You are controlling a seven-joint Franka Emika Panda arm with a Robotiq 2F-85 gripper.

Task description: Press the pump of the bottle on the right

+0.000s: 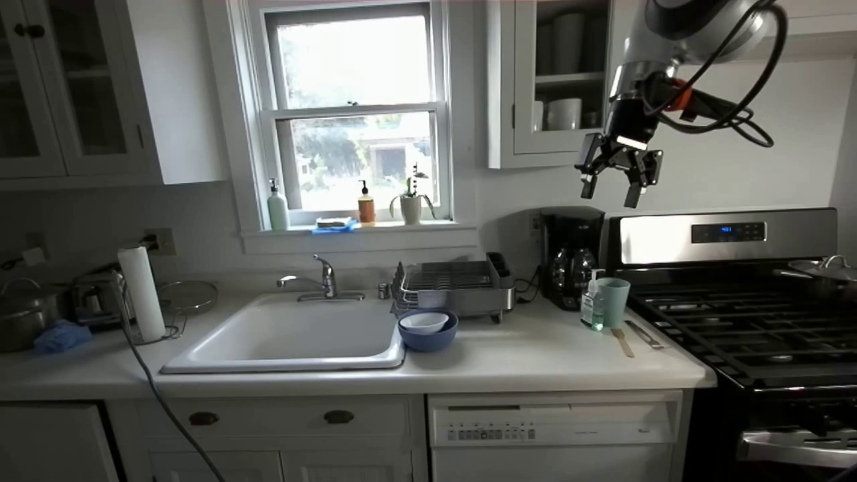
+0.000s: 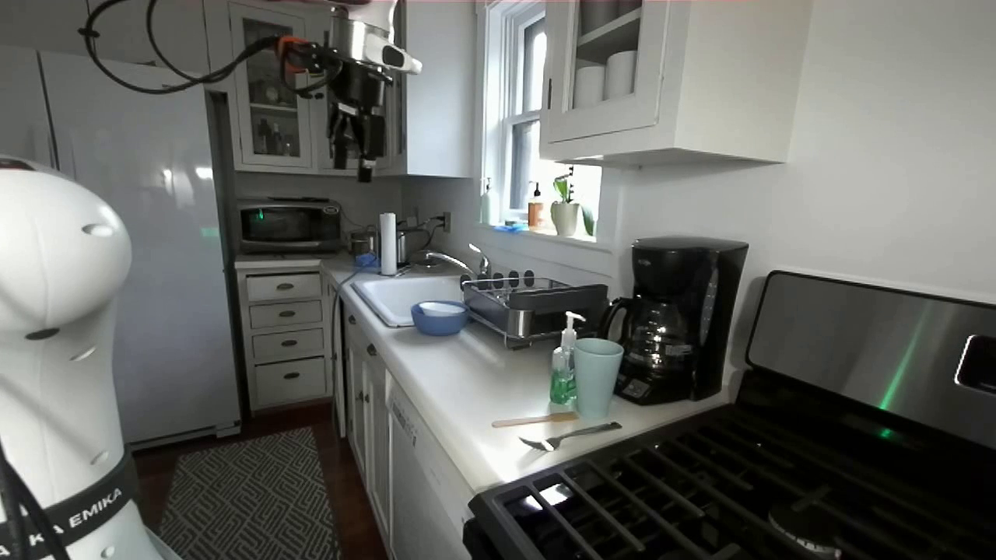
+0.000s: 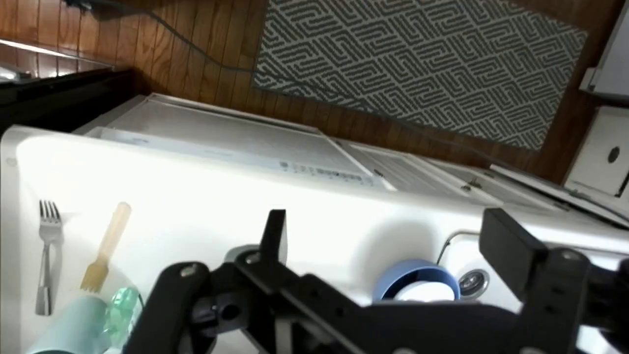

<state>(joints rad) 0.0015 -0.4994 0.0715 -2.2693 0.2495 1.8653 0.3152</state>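
Note:
A clear pump bottle with green liquid and a white pump (image 1: 592, 309) stands upright on the counter at the right, touching or very near a pale green cup (image 1: 612, 301). The bottle also shows in an exterior view (image 2: 563, 377) and, partly cut off, at the lower left of the wrist view (image 3: 121, 312). Two more pump bottles stand on the windowsill: a pale green one (image 1: 278, 209) and an amber one (image 1: 366, 207). My gripper (image 1: 610, 193) is open and empty, high above the counter. Its spread fingers also show in the wrist view (image 3: 385, 231).
A black coffee maker (image 2: 677, 327) stands behind the cup. A wooden utensil (image 1: 622, 343) and a fork (image 1: 644, 335) lie before it. The dish rack (image 1: 462, 294), blue bowl (image 1: 428, 338) and sink (image 1: 294, 365) lie leftward. The stove (image 1: 730, 328) adjoins the counter; a wall cabinet (image 1: 559, 144) hangs above.

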